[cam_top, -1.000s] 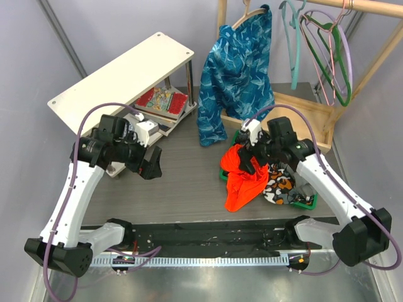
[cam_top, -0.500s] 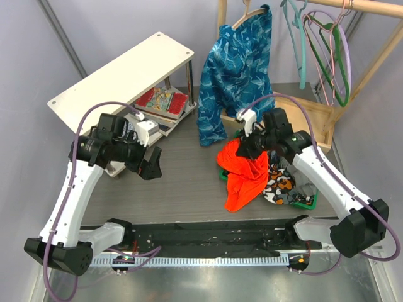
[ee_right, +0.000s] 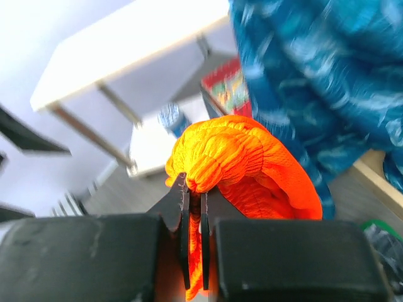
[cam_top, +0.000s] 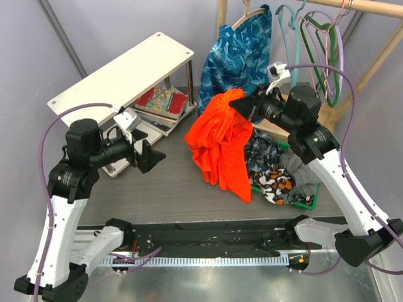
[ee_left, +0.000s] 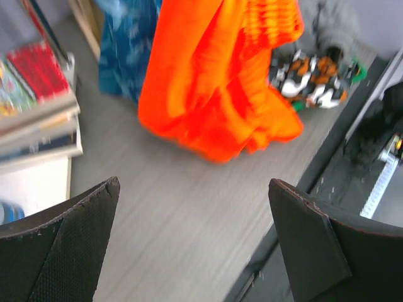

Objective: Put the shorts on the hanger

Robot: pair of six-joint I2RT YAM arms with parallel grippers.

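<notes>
Top view: the right pincer [cam_top: 247, 107] pinches a bunched fold of the shorts [cam_top: 220, 148], which hang below it and clear of the worktop [cam_top: 170, 189]. The hanger [cam_top: 296, 38] hangs beyond the pincer, apart from it. The left pincer [cam_top: 146, 157] points toward the shorts, well apart from them.

Left wrist: its fingers [ee_left: 75, 239] are spread wide and hold nothing, with the shorts straight ahead.

Right wrist: its fingers [ee_right: 182, 207] are pressed nearly together on gathered orange fabric.

Grey wood-grain counter [cam_top: 170, 189] between plain pale-lilac walls [cam_top: 31, 69]. At rear left, a white shelf unit [cam_top: 119, 70] with books [cam_top: 160, 100] stacked on its lower tier. At rear right, a pale wooden garment rack [cam_top: 378, 7]. Soft, even light throughout.
</notes>
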